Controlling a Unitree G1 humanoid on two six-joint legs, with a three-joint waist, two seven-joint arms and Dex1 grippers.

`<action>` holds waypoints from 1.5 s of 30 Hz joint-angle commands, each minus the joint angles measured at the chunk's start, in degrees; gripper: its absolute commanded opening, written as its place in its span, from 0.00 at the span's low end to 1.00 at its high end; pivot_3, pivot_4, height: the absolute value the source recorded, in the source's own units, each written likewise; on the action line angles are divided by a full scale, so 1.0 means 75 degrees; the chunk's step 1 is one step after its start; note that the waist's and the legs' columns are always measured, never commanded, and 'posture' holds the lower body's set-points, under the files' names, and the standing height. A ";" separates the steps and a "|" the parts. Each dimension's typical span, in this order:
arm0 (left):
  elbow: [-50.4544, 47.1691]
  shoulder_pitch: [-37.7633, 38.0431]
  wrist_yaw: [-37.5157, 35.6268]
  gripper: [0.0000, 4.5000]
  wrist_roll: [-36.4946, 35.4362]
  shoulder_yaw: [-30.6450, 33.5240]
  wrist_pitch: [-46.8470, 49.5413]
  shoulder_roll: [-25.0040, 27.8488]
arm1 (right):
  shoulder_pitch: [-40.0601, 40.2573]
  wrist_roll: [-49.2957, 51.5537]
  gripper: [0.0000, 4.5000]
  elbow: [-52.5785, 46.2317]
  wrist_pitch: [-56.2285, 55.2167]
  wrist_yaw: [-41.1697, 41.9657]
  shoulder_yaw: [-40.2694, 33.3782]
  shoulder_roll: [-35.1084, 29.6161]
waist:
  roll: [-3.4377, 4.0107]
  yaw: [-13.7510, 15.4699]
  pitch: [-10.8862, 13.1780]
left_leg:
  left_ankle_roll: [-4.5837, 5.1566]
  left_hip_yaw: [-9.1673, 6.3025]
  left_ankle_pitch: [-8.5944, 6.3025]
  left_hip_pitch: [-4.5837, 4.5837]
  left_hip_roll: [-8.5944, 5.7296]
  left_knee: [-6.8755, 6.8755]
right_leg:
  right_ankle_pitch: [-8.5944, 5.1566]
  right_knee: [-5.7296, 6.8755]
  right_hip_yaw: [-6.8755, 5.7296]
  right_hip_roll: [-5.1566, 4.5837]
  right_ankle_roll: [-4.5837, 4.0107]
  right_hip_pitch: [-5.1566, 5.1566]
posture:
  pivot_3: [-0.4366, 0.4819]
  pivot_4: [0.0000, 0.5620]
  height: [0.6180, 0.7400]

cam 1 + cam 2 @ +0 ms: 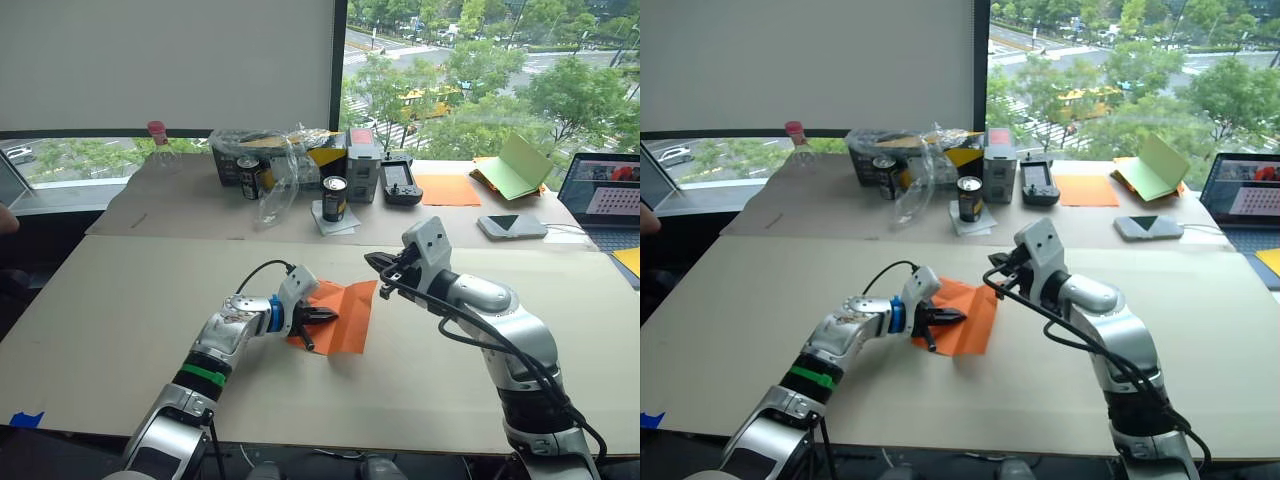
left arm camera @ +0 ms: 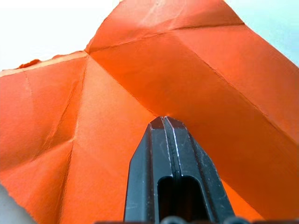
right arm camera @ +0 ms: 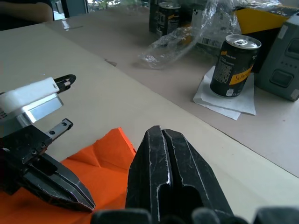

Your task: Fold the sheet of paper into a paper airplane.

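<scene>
On the desk [image 1: 120, 330] lies the creased sheet of paper [image 1: 345, 318], mid-desk between both arms. The left gripper [image 1: 322, 318] rests over the sheet's near-left part, fingers [image 2: 169, 154] pressed together, tips touching paper. The right gripper [image 1: 378, 265] hovers at the sheet's far corner, fingers [image 3: 163, 163] closed, empty.

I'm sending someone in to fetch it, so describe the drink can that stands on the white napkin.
On the far table under the window, find the clutter of boxes and clear plastic wrap. In front of that clutter stands a dark can with a yellow band, upright on a white napkin. The other can has no napkin and sits against the wrap.
</scene>
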 commanded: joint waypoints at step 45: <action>-0.0684 0.1106 0.0818 0.00 0.0143 -0.0489 0.0782 -0.0269 | 0.0279 -0.0537 0.33 0.2420 0.0872 -0.1157 0.0367 0.0566 | 0.0008 -0.0047 -0.0018 | 0.0008 -0.0008 -0.0008 0.0102 -0.0012 -0.0009 | -0.0050 -0.0028 0.0007 -0.0008 0.0076 0.0119 | 0.48 0.27 0.93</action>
